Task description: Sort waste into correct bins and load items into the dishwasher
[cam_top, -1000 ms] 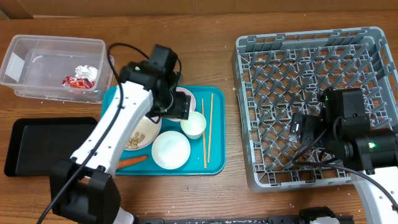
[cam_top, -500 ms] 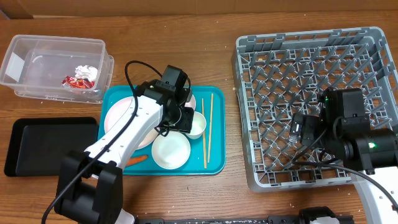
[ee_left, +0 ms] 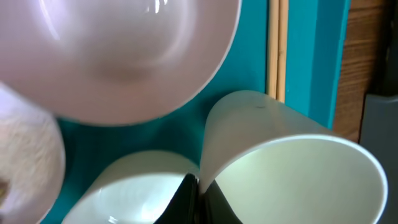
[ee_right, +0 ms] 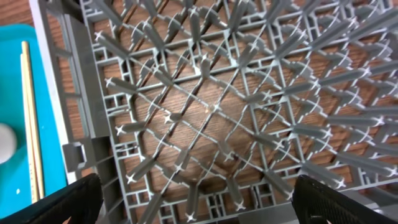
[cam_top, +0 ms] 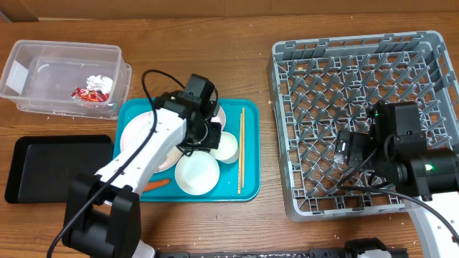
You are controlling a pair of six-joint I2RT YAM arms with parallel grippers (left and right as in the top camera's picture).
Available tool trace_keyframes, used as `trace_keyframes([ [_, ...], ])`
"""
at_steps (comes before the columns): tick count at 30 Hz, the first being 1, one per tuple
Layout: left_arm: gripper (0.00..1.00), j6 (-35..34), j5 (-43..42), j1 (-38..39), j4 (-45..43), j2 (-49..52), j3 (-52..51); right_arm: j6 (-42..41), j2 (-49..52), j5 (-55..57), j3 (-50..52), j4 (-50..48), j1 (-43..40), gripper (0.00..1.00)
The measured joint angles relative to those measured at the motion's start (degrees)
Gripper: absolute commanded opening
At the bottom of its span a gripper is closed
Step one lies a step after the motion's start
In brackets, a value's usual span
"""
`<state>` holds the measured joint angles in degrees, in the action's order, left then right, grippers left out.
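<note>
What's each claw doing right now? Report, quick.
Left claw: closed, pinching the small white cup by its rim.
Right claw: open, empty, above the dish rack.

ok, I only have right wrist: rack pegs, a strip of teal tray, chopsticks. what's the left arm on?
Observer: Left gripper is shut on the rim of the small white cup, over the teal tray.
Operator: what else is on that tray?
Observer: A white bowl next to the cup, a plate and an orange carrot by the tray's near edge.
Operator: wrapper binned?
Observer: Yes, the red wrapper lies in the clear tub, with the white tissue beside it.
</note>
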<state>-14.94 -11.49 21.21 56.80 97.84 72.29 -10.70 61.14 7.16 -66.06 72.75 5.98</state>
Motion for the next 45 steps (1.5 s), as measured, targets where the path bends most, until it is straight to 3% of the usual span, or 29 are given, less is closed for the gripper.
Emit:
trace_keyframes([
  [4,0.04,0.5,-5.9,-3.7,3.0,0.0,8.1,-3.6,0.0,4.0,0.0,-2.2,-1.0,1.00],
  [8,0.04,1.6,-19.3,-7.4,0.7,0.0,12.7,-6.1,0.0,1.4,0.0,-8.2,-7.1,1.00],
  [14,0.04,1.9,-42.7,-9.4,-3.7,0.0,12.8,9.1,3.8,-32.5,-0.2,-13.3,-12.4,1.00],
  [18,0.04,1.8,-52.0,-7.2,-7.2,0.0,12.8,18.9,8.0,-54.4,-0.2,-13.0,-11.5,1.00],
  [21,0.04,1.7,-55.0,-5.1,-8.9,0.0,12.8,23.0,10.3,-64.0,-0.2,-13.0,-10.8,1.00],
  [33,0.04,-2.8,-58.4,0.8,-15.6,0.0,12.8,26.7,11.8,-77.5,-0.2,-16.2,-10.7,1.00],
  [36,0.04,-4.8,-58.4,2.1,-17.5,0.0,12.8,27.0,11.8,-79.9,-0.2,-16.4,-10.7,0.93],
  [41,0.04,-7.3,-58.0,3.4,-19.1,0.0,12.8,27.6,11.8,-82.8,-0.2,-16.0,-10.7,0.69],
  [45,0.04,-8.6,-57.4,3.2,-19.3,0.0,12.8,27.5,11.8,-83.7,-0.2,-14.8,-10.8,0.69],
])
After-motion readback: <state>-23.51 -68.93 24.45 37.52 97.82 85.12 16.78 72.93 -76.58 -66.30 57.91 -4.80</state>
